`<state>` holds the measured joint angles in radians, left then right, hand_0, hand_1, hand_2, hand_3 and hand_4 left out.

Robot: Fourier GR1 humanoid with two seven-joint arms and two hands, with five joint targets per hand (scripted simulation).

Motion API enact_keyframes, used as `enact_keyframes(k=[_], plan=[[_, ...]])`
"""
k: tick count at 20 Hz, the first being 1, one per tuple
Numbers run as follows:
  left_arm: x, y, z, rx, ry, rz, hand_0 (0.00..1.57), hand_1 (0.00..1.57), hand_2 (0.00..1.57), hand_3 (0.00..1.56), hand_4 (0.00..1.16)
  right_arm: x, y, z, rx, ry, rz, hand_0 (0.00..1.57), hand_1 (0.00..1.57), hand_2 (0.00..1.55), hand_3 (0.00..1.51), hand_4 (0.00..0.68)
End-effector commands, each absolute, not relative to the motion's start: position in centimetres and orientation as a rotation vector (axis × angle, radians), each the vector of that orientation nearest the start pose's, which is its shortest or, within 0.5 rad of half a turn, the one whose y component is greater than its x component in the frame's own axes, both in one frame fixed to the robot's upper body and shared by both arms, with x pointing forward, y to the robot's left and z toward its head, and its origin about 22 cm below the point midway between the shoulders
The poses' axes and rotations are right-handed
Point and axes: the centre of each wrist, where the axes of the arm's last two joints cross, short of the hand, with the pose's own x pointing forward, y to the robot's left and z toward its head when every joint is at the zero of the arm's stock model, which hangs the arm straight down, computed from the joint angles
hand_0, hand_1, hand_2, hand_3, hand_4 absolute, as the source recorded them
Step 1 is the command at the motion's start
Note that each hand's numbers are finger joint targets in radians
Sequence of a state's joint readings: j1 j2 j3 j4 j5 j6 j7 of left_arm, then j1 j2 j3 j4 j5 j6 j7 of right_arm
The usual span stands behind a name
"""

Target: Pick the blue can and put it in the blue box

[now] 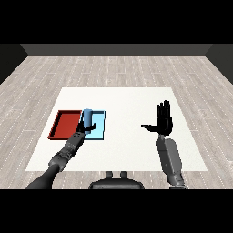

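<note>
The blue can (pixel 87 115) stands upright over the left part of the light blue tray (pixel 99 128), close to the edge it shares with the red tray (pixel 66 124). My left hand (pixel 87 127) is at the can's left side, its thumb across the can's lower half, and hides only part of it. I cannot tell if the can's base touches the tray floor. My right hand (pixel 163 121) is raised over the table's right half, fingers straight up and thumb spread to the left, holding nothing.
The two trays lie side by side at the left of the white table (pixel 123 104). My left forearm (pixel 68 150) crosses the table's front left corner. My right forearm (pixel 169 159) rises from the front edge.
</note>
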<state>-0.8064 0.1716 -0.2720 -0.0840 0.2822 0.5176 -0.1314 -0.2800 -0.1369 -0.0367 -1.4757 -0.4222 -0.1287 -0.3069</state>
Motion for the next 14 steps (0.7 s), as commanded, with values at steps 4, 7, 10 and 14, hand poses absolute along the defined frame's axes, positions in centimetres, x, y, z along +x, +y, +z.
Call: enact_keyframes(k=[4,7,10,14], plan=[[34.0,25.2,-10.1,0.556,-0.898,-0.140,0.98,0.98,0.94,0.00,0.53,30.9,-23.5,6.5,0.225,-2.019,-0.284,0.00,0.00,0.00,0.00,0.000],[34.9,27.1,-8.8,0.605,-0.912,-0.239,0.00,0.00,0.00,0.00,0.52,30.4,-25.2,4.5,0.213,-1.986,-0.303,0.00,0.00,0.00,0.00,0.000],[34.7,26.5,-9.1,0.764,-0.958,-0.235,0.00,0.00,0.00,0.00,0.00,30.2,-23.2,4.7,0.247,-2.001,-0.297,0.00,0.00,0.00,0.00,0.000],[36.1,23.6,-8.1,0.764,-1.087,-0.072,0.00,0.00,0.00,0.00,0.00,30.8,-24.8,5.5,0.262,-2.022,-0.330,0.00,0.00,0.00,0.00,0.000]])
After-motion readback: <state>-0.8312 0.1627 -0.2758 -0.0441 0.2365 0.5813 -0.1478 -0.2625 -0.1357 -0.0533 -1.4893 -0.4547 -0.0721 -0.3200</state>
